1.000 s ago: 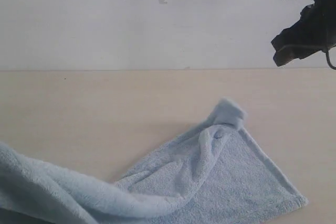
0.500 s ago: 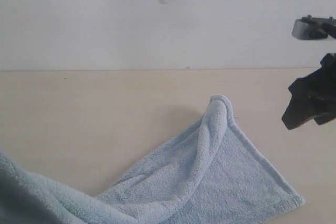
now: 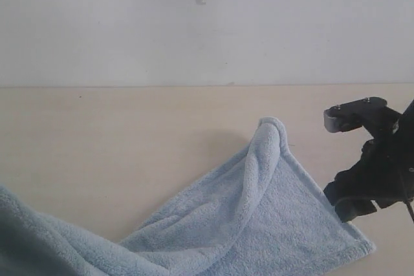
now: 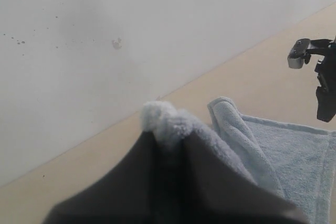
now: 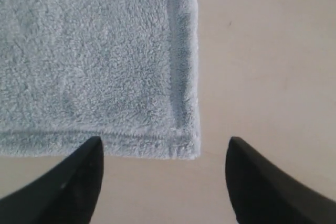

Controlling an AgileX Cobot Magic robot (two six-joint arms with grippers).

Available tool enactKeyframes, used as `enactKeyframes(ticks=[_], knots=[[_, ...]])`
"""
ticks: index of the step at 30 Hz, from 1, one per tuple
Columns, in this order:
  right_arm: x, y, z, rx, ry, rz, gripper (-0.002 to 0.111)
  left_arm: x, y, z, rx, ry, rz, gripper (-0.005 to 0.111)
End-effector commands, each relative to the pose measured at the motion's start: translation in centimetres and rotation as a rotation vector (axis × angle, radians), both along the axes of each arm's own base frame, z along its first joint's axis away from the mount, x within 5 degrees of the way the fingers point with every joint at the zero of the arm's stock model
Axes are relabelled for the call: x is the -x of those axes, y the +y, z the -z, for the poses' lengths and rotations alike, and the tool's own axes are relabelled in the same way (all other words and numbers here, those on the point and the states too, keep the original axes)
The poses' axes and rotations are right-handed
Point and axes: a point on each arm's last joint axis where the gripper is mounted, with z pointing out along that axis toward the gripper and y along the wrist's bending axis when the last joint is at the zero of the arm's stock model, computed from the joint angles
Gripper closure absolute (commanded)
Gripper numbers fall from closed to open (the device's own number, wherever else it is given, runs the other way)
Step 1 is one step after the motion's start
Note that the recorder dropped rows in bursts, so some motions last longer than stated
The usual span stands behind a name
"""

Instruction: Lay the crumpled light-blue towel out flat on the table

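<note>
Right pincer (image 5: 164, 145) has dropped in from up high, jaws spread wide and empty. The towel (image 3: 259, 211) lies on the surface (image 3: 129, 127), its hemmed corner just ahead of the tips. Left pincer (image 4: 167, 148) stays clenched on a bunched fold. Corner grab looks next.

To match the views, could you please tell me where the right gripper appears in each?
Exterior: right gripper at the right edge, over the towel hem.
Left wrist: gripper just past the towel's flat part.
Right wrist: fingertips flanking the towel corner.
Shared landmark: towel hem.
</note>
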Motion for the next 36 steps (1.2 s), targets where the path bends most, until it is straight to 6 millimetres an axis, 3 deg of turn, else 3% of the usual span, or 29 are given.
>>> enactKeyframes(ticks=[1,4,8,11,22,24,25,26,27,31,36], knots=[[-0.7,0.1,2.0,0.010,0.031,0.027,0.045,0.0,-0.1,0.0,0.020,0.012,0.012,0.103],[-1.2,0.2,4.6,0.028,0.106,0.035,0.045,0.0,-0.1,0.2,0.015,0.029,0.012,0.103],[-1.7,0.2,6.0,0.031,0.110,0.042,0.048,0.0,-0.1,0.3,0.011,0.036,0.012,0.103],[-1.9,0.3,6.1,0.028,0.097,0.046,0.055,0.0,-0.1,0.3,0.011,0.036,0.012,0.103],[-1.4,0.2,7.6,0.047,0.171,0.032,0.058,0.0,-0.1,0.3,0.011,0.036,0.012,0.103],[-0.9,0.1,8.0,0.052,0.184,0.019,0.073,0.0,-0.1,0.3,0.011,0.036,0.012,0.103],[-0.6,0.0,8.2,0.055,0.185,0.008,0.093,0.0,-0.1,0.3,0.011,0.036,0.012,0.103],[-0.3,-0.1,8.4,0.057,0.187,0.004,0.104,0.0,-0.1,0.3,0.011,0.036,0.012,0.103],[-0.2,-0.1,8.4,0.056,0.187,0.005,0.107,0.0,-0.1,0.3,0.007,0.034,0.010,0.103],[-0.3,-0.1,5.9,0.036,0.099,0.011,0.107,-0.1,0.0,0.3,-0.005,0.027,0.003,0.103],[0.6,-0.3,0.0,-0.023,-0.106,0.055,0.107,0.2,0.4,0.2,-0.037,-0.012,-0.021,0.103]])
